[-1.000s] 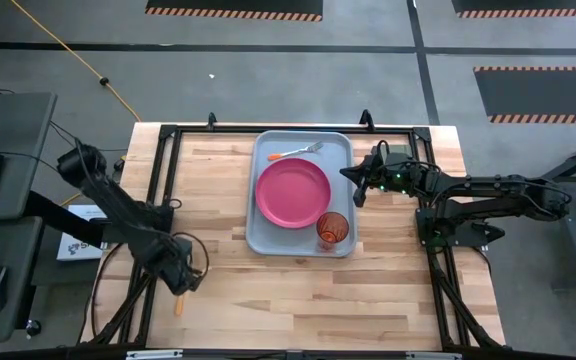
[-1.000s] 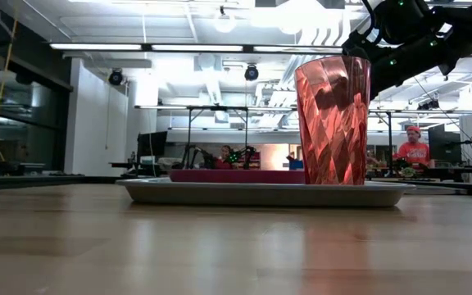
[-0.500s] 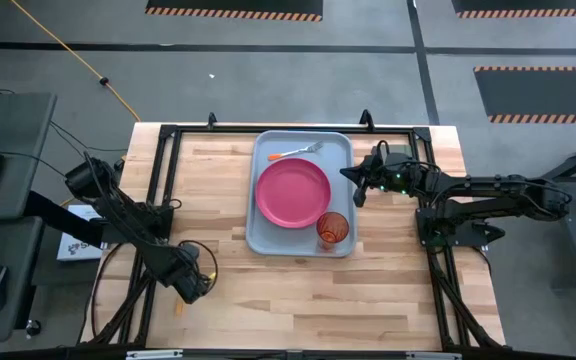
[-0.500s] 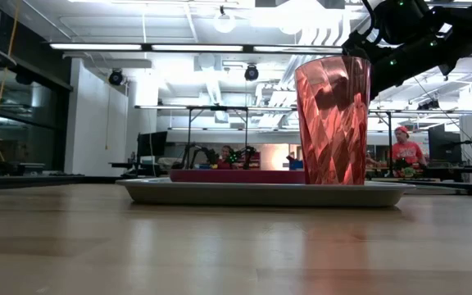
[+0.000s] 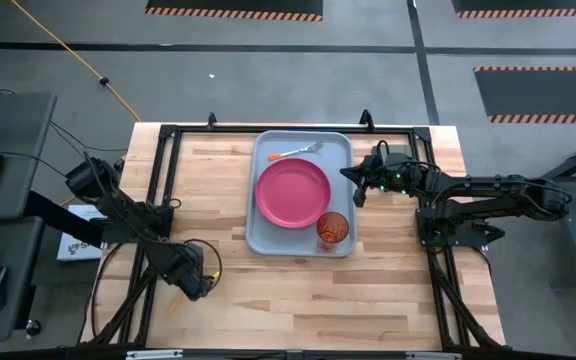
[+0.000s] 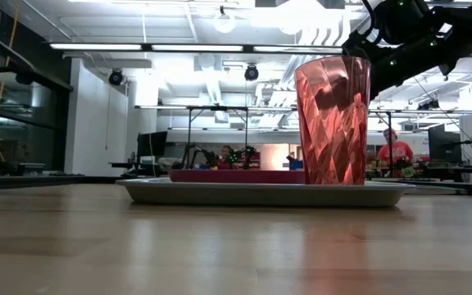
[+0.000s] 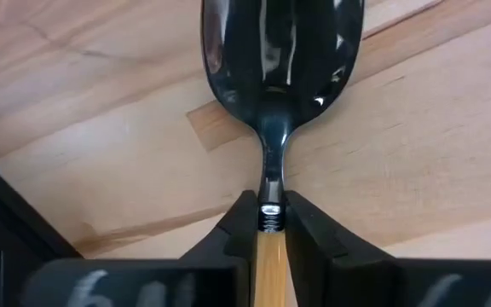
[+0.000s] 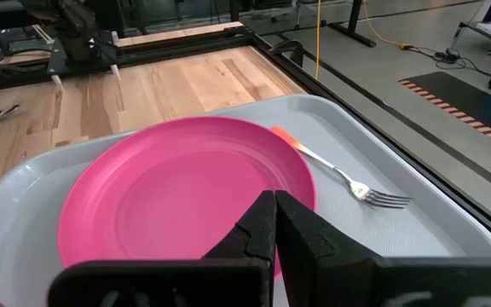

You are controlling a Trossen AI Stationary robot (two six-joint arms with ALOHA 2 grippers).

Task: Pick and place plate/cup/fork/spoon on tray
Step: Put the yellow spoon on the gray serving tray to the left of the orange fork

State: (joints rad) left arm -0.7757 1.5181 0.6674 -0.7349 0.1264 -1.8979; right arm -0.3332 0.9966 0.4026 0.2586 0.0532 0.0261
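Note:
The spoon [image 7: 281,60], with a silver bowl and an orange-yellow handle, is near the table's front left, and my left gripper [image 5: 198,281] is shut on it. The grey-blue tray [image 5: 266,238] holds the pink plate [image 5: 293,192], the red-orange cup [image 5: 333,230] at its near right corner and the fork [image 5: 298,153] at its far end. My right gripper [image 8: 274,217] is shut and holds nothing. It hovers by the tray's right rim, to the right of the plate. My left gripper pinches the spoon between its two fingers at the neck [image 7: 269,213], where the metal stem meets the orange-yellow handle. The handle runs back between the fingers and the bowl sticks out ahead of them. I cannot tell whether the spoon is clear of the table.
Bare wooden tabletop [image 5: 298,290] lies between my left gripper and the tray. A black frame [image 5: 158,180] runs along the table's edges. People and other benches [image 6: 396,152] show in the room behind.
My left gripper has moved a little toward the table's right edge, near the front. My right arm has kept still.

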